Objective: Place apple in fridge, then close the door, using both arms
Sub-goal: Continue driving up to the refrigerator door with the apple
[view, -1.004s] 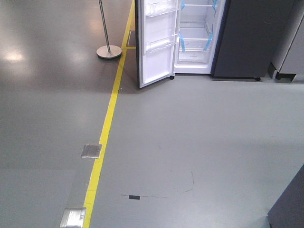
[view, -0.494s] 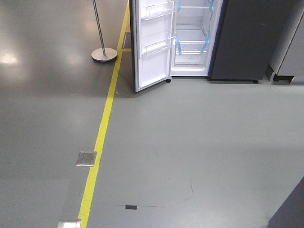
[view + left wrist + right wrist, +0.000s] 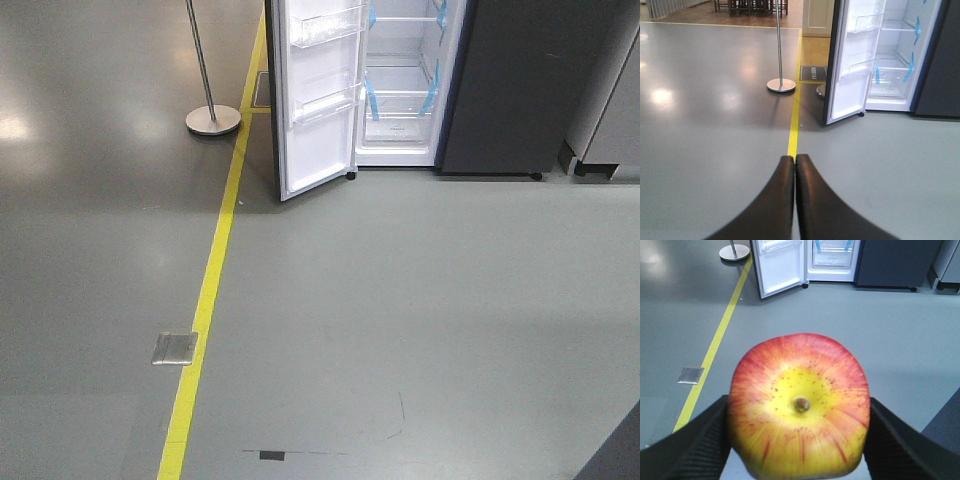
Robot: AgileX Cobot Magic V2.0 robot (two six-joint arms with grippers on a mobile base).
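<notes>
Apple [image 3: 799, 412] is found clamped between the two black ribbed fingers [image 3: 690, 450] of the right gripper [image 3: 799, 407], one finger pressed to each side of the fruit, which is held off the floor. Its yellow centre and small brown pit are turned toward the right wrist camera, and red skin is noted around the rim. The left gripper [image 3: 794, 159] is recorded with its two dark fingers pressed together, tip against tip, and nothing is held between them. The fridge [image 3: 400, 80] is seen well apart from both grippers, at the far end of the grey floor [image 3: 420, 320]. Its door [image 3: 315, 100] is swung wide open, so that the white lining and clear bins are shown. Clear shelves with blue tape strips are visible inside the white compartment. A yellow floor line [image 3: 210, 290] is noted just left of the door, with a metal post base [image 3: 213, 120] beyond it and a metal floor plate [image 3: 174, 348] beside it.
</notes>
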